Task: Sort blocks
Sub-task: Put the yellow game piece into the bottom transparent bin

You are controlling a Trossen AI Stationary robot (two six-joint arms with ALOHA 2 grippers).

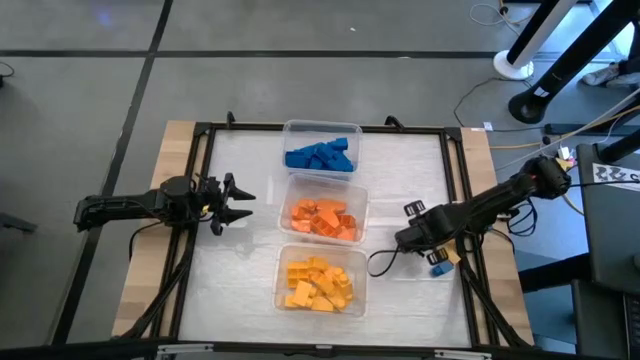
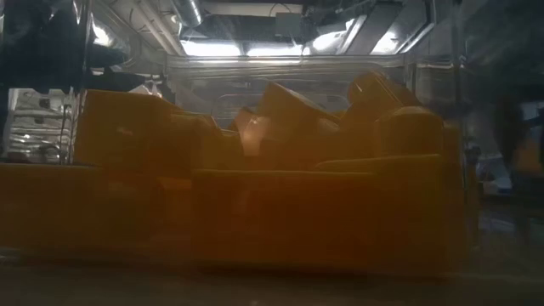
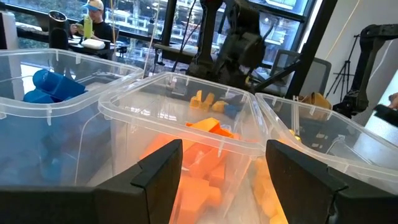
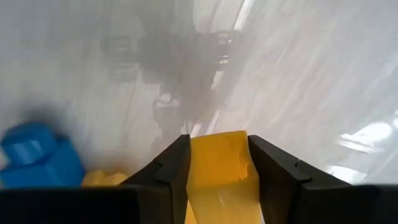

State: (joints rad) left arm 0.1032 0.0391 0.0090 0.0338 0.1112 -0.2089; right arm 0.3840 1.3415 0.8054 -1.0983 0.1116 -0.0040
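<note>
Three clear tubs stand in a row down the table's middle. The far tub holds blue blocks point(image 1: 320, 155), the middle one orange blocks point(image 1: 325, 218), the near one yellow blocks point(image 1: 318, 283). My right gripper point(image 1: 408, 238) hangs right of the tubs, pointing down, shut on a yellow block point(image 4: 217, 165). Below it, a loose blue block point(image 4: 40, 163) and a yellow block point(image 4: 102, 179) lie on the white mat. My left gripper point(image 1: 240, 200) waits open and level at the table's left, facing the tubs. My right gripper pinches the yellow block by two opposite sides point(image 4: 194, 168) between its two fingers. The fingers come from above and point down. The block sits straight between them, lifted clear of the mat.
A black frame point(image 1: 455, 200) borders the white mat, and the loose blocks point(image 1: 438, 262) lie near its right rail. In the low view the near tub point(image 2: 272, 195) of yellow blocks fills the picture. Bare mat lies between the tubs and each arm.
</note>
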